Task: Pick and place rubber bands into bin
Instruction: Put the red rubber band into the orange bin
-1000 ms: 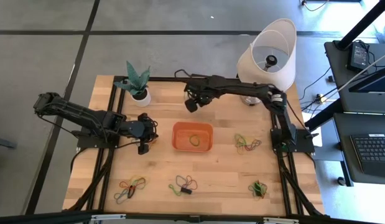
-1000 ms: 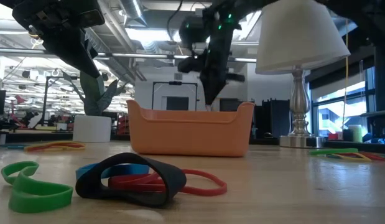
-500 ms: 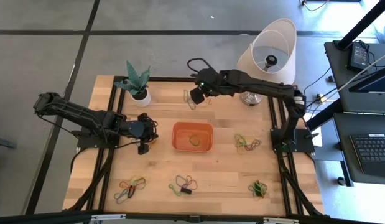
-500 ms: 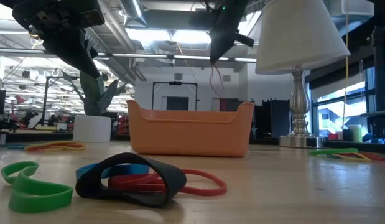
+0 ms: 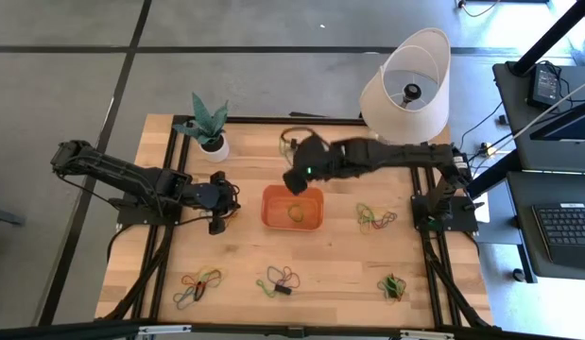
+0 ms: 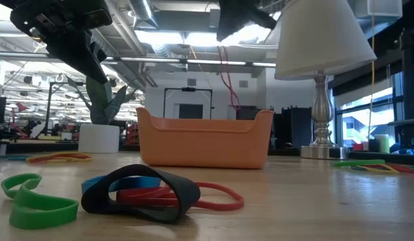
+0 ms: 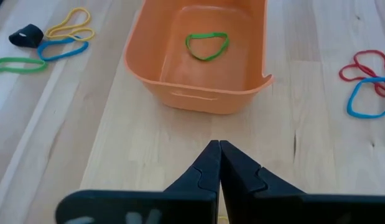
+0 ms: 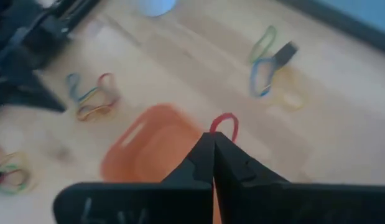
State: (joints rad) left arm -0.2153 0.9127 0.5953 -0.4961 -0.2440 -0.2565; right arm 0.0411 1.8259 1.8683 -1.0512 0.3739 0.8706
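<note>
The orange bin sits mid-table with a green rubber band lying on its floor. My right gripper hovers above the bin's far edge, shut on a red rubber band. My left gripper is shut on nothing. It waits left of the bin, pointing at it. More rubber bands lie in loose piles on the table near the front, right of the bin, and at the far edge. My right gripper pinches the red band between its two shut fingers, which slant down from the table's right side. A loop of the band shows just past the fingertips. In the low view the band hangs slack below the gripper, clear of the table, behind and above the bin's wall.
A white plant pot stands at the far left of the table and a lamp with a white shade at the far right. Bare wood lies between the bin and the near piles.
My right gripper has risen from the table's far edge and come toward the bin, staying shut. The red band has come up with it, lifted clear of the table, and now dangles behind the bin. My left arm has kept still.
</note>
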